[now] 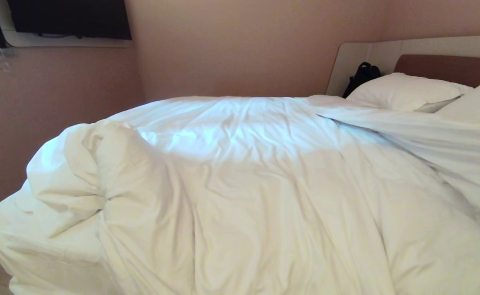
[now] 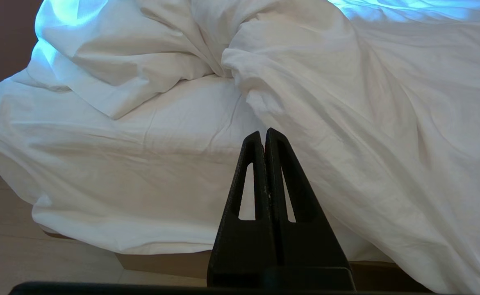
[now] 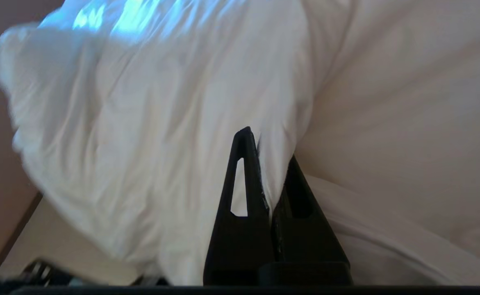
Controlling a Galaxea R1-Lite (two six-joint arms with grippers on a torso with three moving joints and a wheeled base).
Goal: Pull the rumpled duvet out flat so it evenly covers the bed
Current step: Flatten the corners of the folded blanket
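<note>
The white duvet (image 1: pixel 264 184) lies creased over most of the bed, bunched into a lump at the near left corner (image 1: pixel 100 164). There the thin mattress sheet (image 2: pixel 141 164) is bare above the bed's tan base (image 2: pixel 162 264). The brown headboard (image 1: pixel 444 67) is at the far right. Neither gripper shows in the head view. My right gripper (image 3: pixel 268 147) is shut on a fold of the duvet (image 3: pixel 162 123), with white cloth pinched between its fingers. My left gripper (image 2: pixel 263 135) is shut with nothing in it, level, short of the bed's side below the lump (image 2: pixel 305 61).
Two white pillows (image 1: pixel 403 92) lie by the headboard, with a black bag (image 1: pixel 362 76) behind them. A dark screen (image 1: pixel 69 18) hangs on the pink wall at the far left. Pale floor (image 2: pixel 18 254) runs beside the bed's near left corner.
</note>
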